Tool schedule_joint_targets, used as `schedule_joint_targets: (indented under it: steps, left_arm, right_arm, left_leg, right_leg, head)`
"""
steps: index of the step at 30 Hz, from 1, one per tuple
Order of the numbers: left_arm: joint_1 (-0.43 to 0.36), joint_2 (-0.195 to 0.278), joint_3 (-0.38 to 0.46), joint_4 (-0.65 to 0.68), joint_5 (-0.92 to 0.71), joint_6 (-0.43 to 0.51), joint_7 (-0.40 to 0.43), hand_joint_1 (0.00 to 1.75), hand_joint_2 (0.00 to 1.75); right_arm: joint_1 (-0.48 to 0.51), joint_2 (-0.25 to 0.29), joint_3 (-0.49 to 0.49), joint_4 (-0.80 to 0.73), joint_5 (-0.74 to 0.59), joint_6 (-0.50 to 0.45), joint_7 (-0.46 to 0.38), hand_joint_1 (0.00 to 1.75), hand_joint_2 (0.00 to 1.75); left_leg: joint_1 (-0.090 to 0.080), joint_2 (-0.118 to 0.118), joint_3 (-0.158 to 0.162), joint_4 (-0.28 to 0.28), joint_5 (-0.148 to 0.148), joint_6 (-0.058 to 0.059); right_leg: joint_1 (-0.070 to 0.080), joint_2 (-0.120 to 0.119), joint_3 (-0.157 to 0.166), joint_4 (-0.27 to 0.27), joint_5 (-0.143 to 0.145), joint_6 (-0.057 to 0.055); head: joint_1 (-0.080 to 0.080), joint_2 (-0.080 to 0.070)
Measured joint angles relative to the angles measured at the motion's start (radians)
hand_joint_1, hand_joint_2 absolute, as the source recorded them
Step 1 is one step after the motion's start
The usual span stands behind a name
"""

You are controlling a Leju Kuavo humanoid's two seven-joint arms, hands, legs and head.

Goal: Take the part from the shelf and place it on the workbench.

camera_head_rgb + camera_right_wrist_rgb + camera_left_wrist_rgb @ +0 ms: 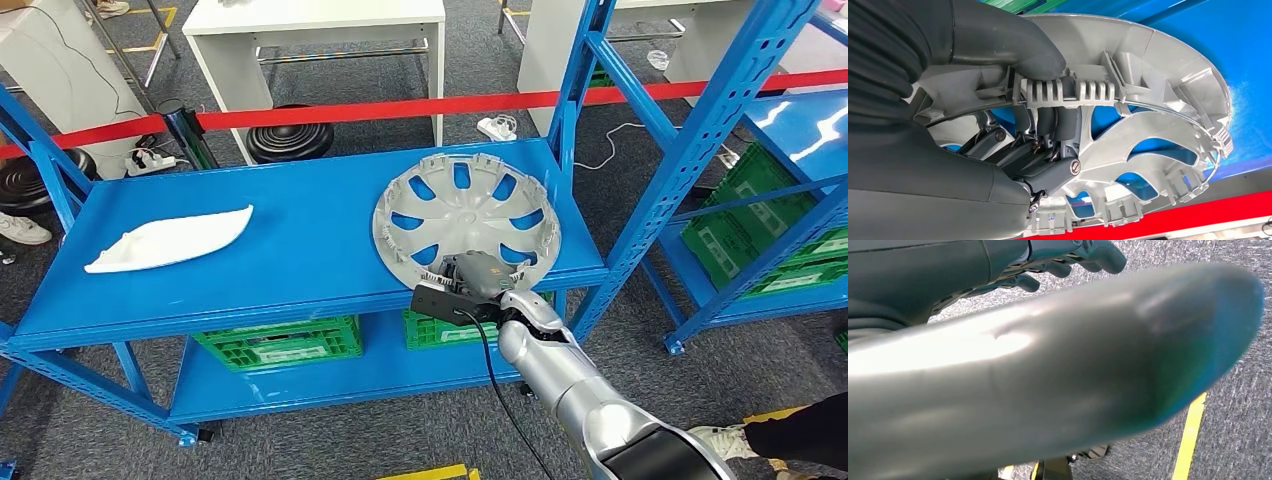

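Fingers (1045, 122) of right hand (478, 280) clamp hubcap (466, 212) rim on blue shelf (300, 250); white part (170, 238) lies well apart; left fingers (1068, 262) curled, empty.

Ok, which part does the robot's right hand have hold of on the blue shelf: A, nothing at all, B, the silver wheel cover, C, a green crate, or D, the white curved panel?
B: the right hand grips the near rim of the silver wheel cover, thumb on one side of the rim and fingers on the other in the right wrist view.

Right hand (478, 277) clamped — thumb over, fingers (1048, 120) under; arm outstretched.
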Motion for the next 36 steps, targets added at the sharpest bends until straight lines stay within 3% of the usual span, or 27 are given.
schedule_joint_targets:
  steps: [2, 4, 8, 13, 25, 36]
  left_arm:
    - [0.000, 0.000, 0.000, 0.000, -0.001, -0.006, -0.001, 0.00, 0.00]
    - [0.000, 0.000, -0.004, 0.000, -0.013, -0.045, -0.003, 0.00, 0.00]
    - [0.000, 0.001, -0.026, 0.001, -0.048, -0.162, 0.014, 0.00, 0.00]
    - [0.003, 0.003, -0.054, 0.001, -0.072, -0.277, 0.023, 0.00, 0.00]
    - [0.020, 0.007, -0.070, 0.000, -0.062, -0.209, -0.056, 0.00, 0.00]
    - [0.042, 0.004, -0.070, 0.001, -0.042, -0.183, -0.058, 0.00, 0.00]
  right_arm:
    - [0.000, 0.000, 0.000, 0.000, -0.003, -0.003, -0.003, 0.00, 0.87]
    - [0.002, 0.000, -0.005, -0.001, -0.022, -0.020, -0.026, 0.00, 0.00]
    - [0.007, -0.001, -0.032, -0.041, -0.042, -0.082, -0.062, 0.00, 0.00]
    - [0.019, -0.005, -0.058, -0.170, 0.051, -0.129, 0.040, 0.00, 0.00]
    - [0.142, -0.016, -0.072, -0.500, 0.211, -0.193, 0.092, 0.00, 0.00]
    - [0.151, -0.015, -0.052, -0.585, 0.182, -0.149, 0.057, 0.00, 0.00]
  left_leg:
    - [0.000, 0.000, 0.000, 0.000, 0.000, 0.000]
    - [0.000, 0.000, 0.000, 0.000, 0.000, 0.000]
    - [0.000, 0.001, 0.000, 0.000, 0.000, 0.000]
    - [0.000, 0.001, 0.000, 0.000, 0.000, 0.000]
    - [0.000, 0.001, -0.001, 0.000, -0.001, 0.000]
    - [0.000, 0.001, -0.001, 0.000, -0.001, 0.000]
  right_leg:
    - [0.000, 0.000, 0.000, 0.000, 0.000, 0.000]
    - [0.000, 0.000, 0.000, 0.000, 0.000, 0.000]
    - [-0.001, 0.000, 0.000, 0.000, 0.000, 0.000]
    - [0.000, 0.000, 0.000, 0.000, 0.000, 0.000]
    - [0.000, 0.000, -0.001, 0.000, 0.000, 0.000]
    - [0.000, 0.000, -0.001, 0.000, 0.000, 0.000]
  head:
    - [0.000, 0.000]
    - [0.000, 0.000]
    - [0.000, 0.000]
    - [0.000, 0.000]
    - [0.000, 0.000]
    - [0.000, 0.000]
